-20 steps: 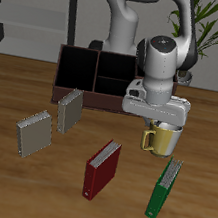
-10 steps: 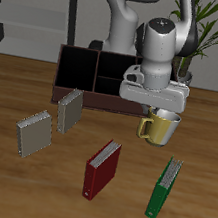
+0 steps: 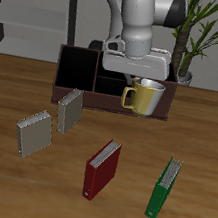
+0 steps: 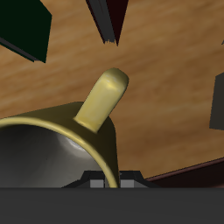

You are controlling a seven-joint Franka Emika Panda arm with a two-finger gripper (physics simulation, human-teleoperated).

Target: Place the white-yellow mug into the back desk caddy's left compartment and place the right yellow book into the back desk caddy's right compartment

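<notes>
My gripper [image 3: 142, 83] is shut on the rim of the white-yellow mug [image 3: 145, 98] and holds it in the air, just in front of the back desk caddy [image 3: 86, 99]. The mug's handle points toward the caddy's middle. In the wrist view the mug's rim [image 4: 54, 138] and its yellowish handle [image 4: 103, 94] fill the frame above the wooden table. One large black-lined end section [image 3: 75, 70] of the caddy is open to view; the other end is hidden behind the mug and my gripper. The right yellow book [image 3: 34, 133] stands on the table, far from the gripper.
A second yellow book [image 3: 70, 110] stands just in front of the caddy. A red book [image 3: 101, 169] and a green book [image 3: 164, 187] stand nearer the table's front edge. A potted plant [image 3: 195, 35] stands behind the caddy.
My gripper has lifted the mug and carried it back toward the caddy, and sideways toward the caddy's middle. The books have not moved.
</notes>
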